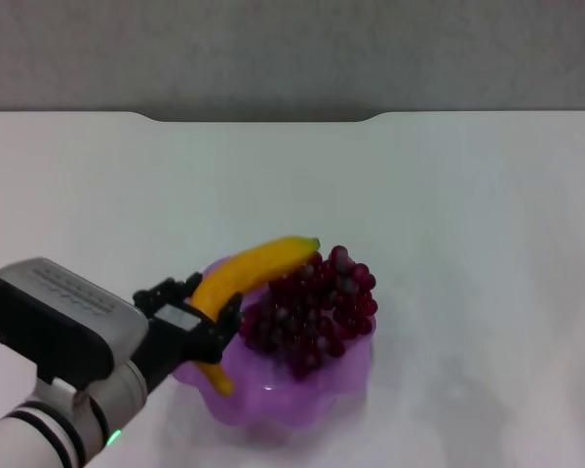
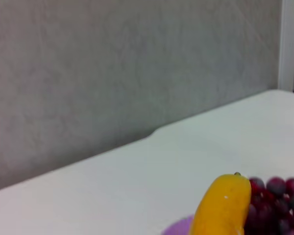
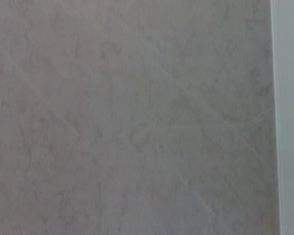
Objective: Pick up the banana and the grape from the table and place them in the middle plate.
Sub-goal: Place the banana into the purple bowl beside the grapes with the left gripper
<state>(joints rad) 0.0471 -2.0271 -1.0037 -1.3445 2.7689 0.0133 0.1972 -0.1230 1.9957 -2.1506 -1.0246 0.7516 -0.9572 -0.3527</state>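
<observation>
The yellow banana [image 1: 263, 263] lies slanted over the left side of the purple scalloped middle plate [image 1: 292, 395], its green tip against the grape [image 1: 317, 302], a dark red bunch lying in the plate. My left gripper [image 1: 200, 310] is at the plate's left rim, with its black fingers closed around the banana's lower half. The left wrist view shows the banana [image 2: 223, 205] close up, the grape [image 2: 274, 200] beside it and a bit of the plate's rim [image 2: 179, 227]. My right gripper is out of view; its wrist view shows only a grey wall.
The white table [image 1: 468, 195] stretches around the plate, with its notched far edge against a grey wall [image 1: 292, 49]. No other objects show on it.
</observation>
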